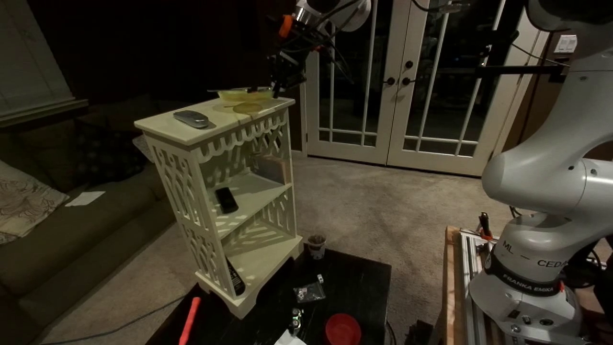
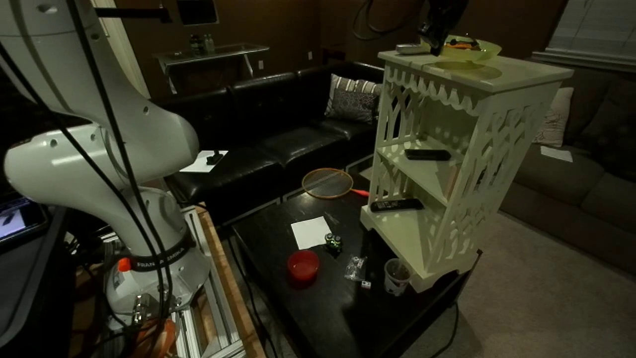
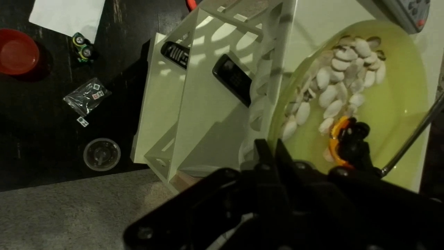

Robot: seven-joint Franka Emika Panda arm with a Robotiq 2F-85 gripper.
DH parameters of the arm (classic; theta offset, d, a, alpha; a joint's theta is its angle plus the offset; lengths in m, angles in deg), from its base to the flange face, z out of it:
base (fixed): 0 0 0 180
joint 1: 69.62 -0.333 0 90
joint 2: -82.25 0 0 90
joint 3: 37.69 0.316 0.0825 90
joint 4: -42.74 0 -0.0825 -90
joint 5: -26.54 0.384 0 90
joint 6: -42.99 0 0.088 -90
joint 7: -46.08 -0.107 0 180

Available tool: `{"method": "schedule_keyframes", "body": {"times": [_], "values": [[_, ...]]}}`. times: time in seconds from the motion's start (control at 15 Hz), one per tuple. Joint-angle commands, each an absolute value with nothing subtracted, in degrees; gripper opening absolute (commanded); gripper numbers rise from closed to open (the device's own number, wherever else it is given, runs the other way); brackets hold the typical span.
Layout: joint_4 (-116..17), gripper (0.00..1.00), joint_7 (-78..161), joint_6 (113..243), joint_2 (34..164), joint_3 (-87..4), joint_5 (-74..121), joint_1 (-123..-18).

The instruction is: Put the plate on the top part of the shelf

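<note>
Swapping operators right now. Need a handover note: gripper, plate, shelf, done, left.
Gripper: appears shut on the rim of the plate.
Plate: over the top of the shelf, apparently just above it, judging by its shadow; contact unconfirmed. Carries pale seed-like pieces and an orange-and-black item.
Shelf top also holds a grey remote.
Done: plate gripped, over the target.
Left: likely set it down level, release, back off.

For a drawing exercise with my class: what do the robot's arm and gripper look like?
The arm is pale grey-white, smooth and rounded, with black cables along it. Low on it, a black band reads FRANKA EMIKA. The gripper is black, with slim fingers; an orange part shows close to it in an exterior view.
</note>
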State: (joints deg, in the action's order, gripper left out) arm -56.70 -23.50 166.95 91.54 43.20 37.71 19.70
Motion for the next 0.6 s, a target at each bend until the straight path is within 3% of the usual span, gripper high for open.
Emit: {"method": "schedule_keyframes", "body": {"times": [0.0,0.07,0.53], "values": [[-57.27,0.01,-27.49,170.66,92.33,40.67,35.03,15.13],[-57.12,0.01,-23.78,170.38,87.30,30.52,41.41,7.32],[-54.32,0.01,-30.07,176.27,91.67,2.42,33.80,-23.59]]}}
